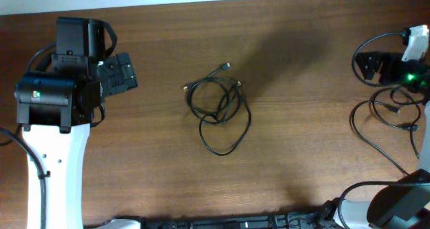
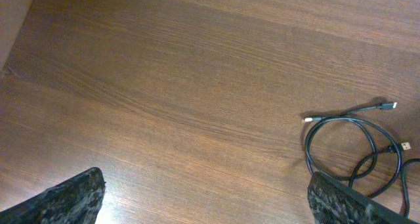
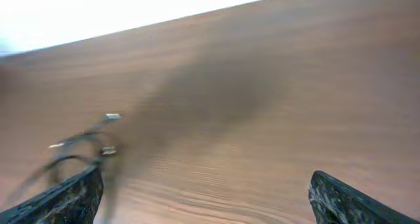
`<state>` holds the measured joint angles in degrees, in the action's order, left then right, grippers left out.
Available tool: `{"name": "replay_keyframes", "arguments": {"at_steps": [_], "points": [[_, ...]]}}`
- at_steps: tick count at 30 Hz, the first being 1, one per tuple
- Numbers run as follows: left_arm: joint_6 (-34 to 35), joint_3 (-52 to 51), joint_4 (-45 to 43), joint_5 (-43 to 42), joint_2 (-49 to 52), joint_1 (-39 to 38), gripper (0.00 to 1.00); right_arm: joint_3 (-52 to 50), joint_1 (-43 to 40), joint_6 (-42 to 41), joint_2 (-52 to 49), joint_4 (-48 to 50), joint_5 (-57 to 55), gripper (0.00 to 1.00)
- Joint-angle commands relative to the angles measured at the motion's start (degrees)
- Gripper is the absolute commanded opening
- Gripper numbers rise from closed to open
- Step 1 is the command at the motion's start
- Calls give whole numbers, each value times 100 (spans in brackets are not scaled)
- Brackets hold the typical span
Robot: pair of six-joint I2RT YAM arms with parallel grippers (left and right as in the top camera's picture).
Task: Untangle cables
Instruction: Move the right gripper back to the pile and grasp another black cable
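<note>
The left gripper (image 2: 209, 203) stands with its jaws wide apart and nothing between them. Its two dark fingers (image 2: 71, 198) show only at the bottom corners of the left wrist view, with bare table (image 2: 164, 86) under the gap. The right gripper (image 3: 209, 199) is spread just as wide and also holds nothing (its wrist view is blurred, but the gap is plain).

The cables (image 1: 216, 116) lie in a loose overlapping tangle near the middle of the table, touching neither gripper. Seen from overhead, the left gripper (image 1: 119, 74) is well to their left and the right gripper (image 1: 369, 64) farther off at the right edge. In the left wrist view the cables (image 2: 359, 168) sit ahead and to the right, partly hidden by the right-hand finger, with one small plug end (image 2: 392, 106) pointing away. In the right wrist view they (image 3: 79, 152) lie low on the left, above the left-hand finger.

Thicker black wires (image 1: 376, 125) trail on the table by the right arm, apart from the tangle.
</note>
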<state>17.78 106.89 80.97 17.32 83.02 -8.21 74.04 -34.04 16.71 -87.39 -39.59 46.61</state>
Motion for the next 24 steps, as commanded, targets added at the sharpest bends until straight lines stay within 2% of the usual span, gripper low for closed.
{"name": "replay_keyframes", "arguments": {"at_steps": [1,8,11,12,14,18,21,24], "points": [[61,83,-7,-2,-92,13,99,15,518,11,39,-74,1019,99],[59,83,-7,-2,-92,13,99,11,2234,13,-181,-389,1005,99],[59,83,-7,-2,-92,13,99,11,2868,11,-203,-417,306,99],[61,83,-7,-2,-92,13,99,11,3110,-118,-203,-514,-129,99],[61,83,-7,-2,-92,13,99,7,3480,-925,-203,-664,-752,99],[61,83,-7,-2,-92,13,99,-48,4124,-1687,-214,-675,-879,99],[61,83,-7,-2,-92,13,99,-170,4605,-1792,-214,-645,-951,99],[61,83,-7,-2,-92,13,99,-328,5077,-2347,-280,-533,-1508,99]]}}
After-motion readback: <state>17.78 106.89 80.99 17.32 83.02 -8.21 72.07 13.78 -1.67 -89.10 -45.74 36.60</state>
